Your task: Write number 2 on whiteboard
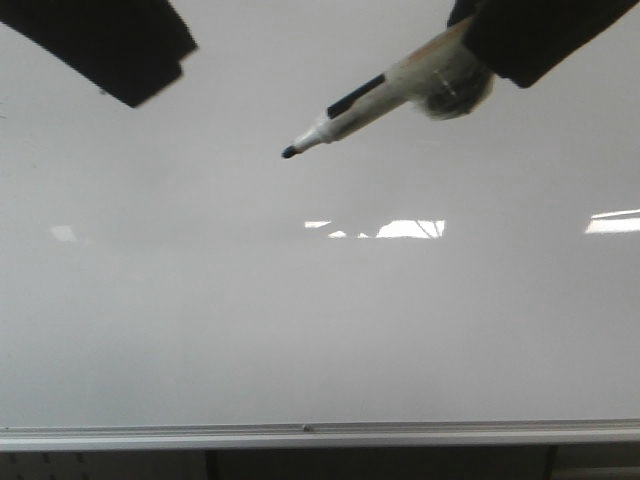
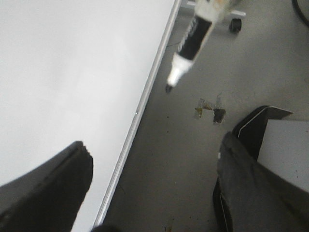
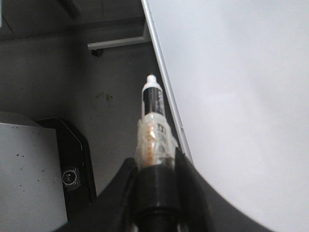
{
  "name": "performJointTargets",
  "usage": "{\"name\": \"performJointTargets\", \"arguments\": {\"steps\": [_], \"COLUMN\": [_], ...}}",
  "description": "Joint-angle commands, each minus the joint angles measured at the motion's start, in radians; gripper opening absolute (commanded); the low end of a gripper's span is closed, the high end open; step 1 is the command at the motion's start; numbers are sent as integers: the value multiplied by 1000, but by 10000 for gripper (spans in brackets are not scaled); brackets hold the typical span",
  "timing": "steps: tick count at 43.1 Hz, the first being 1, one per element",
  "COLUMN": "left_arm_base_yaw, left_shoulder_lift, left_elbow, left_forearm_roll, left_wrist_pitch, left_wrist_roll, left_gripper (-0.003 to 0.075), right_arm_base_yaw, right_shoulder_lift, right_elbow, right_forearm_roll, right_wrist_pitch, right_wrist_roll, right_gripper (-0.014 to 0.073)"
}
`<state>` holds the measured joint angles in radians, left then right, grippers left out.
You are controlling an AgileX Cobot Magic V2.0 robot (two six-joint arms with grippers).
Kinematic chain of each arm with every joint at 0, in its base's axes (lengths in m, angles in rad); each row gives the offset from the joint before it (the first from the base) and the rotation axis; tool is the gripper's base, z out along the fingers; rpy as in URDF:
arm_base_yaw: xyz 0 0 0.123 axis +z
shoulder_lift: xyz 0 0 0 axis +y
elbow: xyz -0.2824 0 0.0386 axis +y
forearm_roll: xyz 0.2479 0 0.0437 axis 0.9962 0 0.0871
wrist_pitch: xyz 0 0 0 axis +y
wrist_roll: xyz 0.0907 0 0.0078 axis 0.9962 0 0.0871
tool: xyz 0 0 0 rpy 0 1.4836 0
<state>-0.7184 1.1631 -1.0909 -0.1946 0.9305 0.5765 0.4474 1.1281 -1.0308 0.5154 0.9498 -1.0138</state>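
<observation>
The whiteboard [image 1: 320, 330] fills the front view, glossy white-grey, with a silver frame strip [image 1: 320, 436] along its near edge. The number 2 is out of view; the board surface that shows bears no marker line. My right gripper [image 1: 520, 40] [image 3: 155, 162] is shut on a tape-wrapped black-and-white marker [image 1: 380, 95] [image 3: 153, 116]. The marker's bare black tip [image 1: 289, 152] points down-left above the board. The marker [image 2: 193, 38] also shows in the left wrist view. My left gripper [image 1: 130, 60] [image 2: 153, 142] hangs at the upper left, jaws wide apart with nothing between them.
Bright window reflections [image 1: 410, 228] lie on the board. Beyond the board's edge is grey floor with a castor wheel [image 2: 235, 24], small debris [image 2: 212, 111] and a black-rimmed grey box [image 2: 280, 140] [image 3: 43, 164]. A metal stand leg [image 3: 118, 42] crosses the floor.
</observation>
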Motion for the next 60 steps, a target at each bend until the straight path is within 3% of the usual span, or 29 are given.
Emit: {"name": "performJointTargets", "arguments": {"steps": [1,6,9,12,22,28,32,41,50,60], "left_arm_base_yaw": [61,170,257,316,396,396,396,396,396,396], "left_shoulder_lift": [-103,-197,-261,-286,-297,-293,-293,-293,-293,-293], "left_elbow": [28,114,172,197,212,212,214,214,214,214], "left_forearm_roll": [-48,-64,-64,-64,-64,-64,-64,-64,-64,-64], "left_wrist_pitch": [-72,-119,-171,-183,-179,-179,-179,-183,-214,-213], "left_wrist_roll": [-33,-106,-177,-188,-188,-188,-188,-188,-188,-188], "left_gripper": [525,525,525,525,525,525,525,525,525,525], "right_arm_base_yaw": [-38,-54,-54,-54,-86,-247,-346,-306,-226,-204], "right_shoulder_lift": [-15,-16,-20,-24,-69,-93,-121,-235,-204,-125], "right_elbow": [-66,-129,-154,-127,114,166,198,383,418,417], "right_forearm_roll": [-46,-226,-386,-457,-458,-399,-311,-6,4,2], "right_wrist_pitch": [4,46,63,54,-305,-323,-351,-682,-914,-1048], "right_wrist_roll": [77,306,596,755,855,859,794,507,468,468], "right_gripper": [-50,-50,-50,-50,-61,-76,-76,-76,-76,-76]}}
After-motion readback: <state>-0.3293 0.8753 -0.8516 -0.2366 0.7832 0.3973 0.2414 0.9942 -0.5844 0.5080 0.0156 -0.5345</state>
